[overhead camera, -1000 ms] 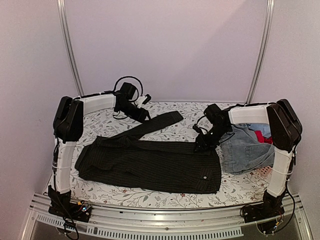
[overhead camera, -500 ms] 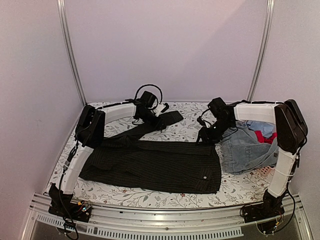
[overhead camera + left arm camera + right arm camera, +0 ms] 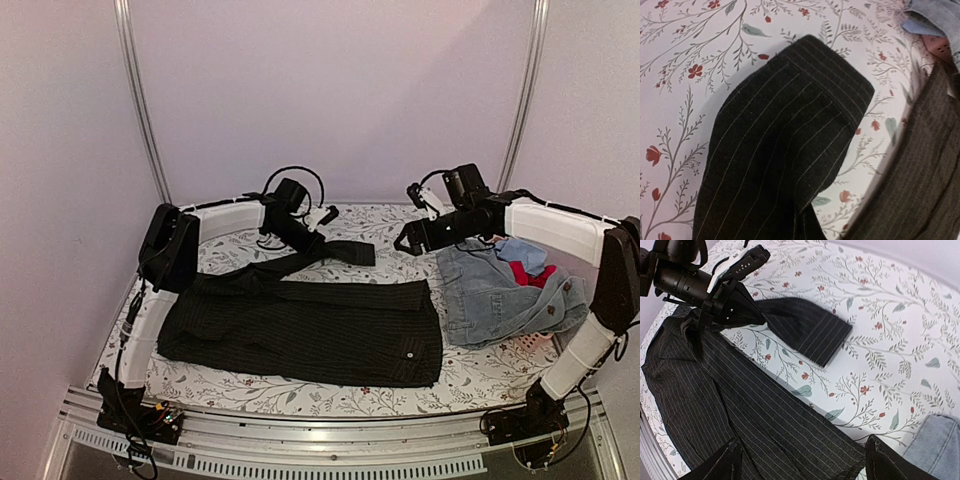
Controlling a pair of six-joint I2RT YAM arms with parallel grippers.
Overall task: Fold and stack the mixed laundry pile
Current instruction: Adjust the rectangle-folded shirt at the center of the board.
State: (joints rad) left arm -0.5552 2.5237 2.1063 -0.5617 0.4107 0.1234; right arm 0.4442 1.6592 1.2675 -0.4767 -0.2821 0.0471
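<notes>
On the flowered table (image 3: 470, 375) the shirt (image 3: 300, 330) lay spread near centre, its far sleeve (image 3: 345, 250) clamped in the left gripper (image 3: 316, 240), which I reckoned should fold it flat over the shirt without dragging; the right gripper (image 3: 408, 240) hung with jaws spread.

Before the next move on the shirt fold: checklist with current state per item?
1. Grip: left gripper shut on the sleeve: ok.
2. The right gripper open, holding nothing: ok.
3. The shirt body spread on the table: ok, some bunching at its left end.
4. Sleeve cuff laid onto the shirt body: not ok, it lies on the table beyond it.
5. The denim pile apart from the shirt edge: cannot tell, they sit very close.
</notes>
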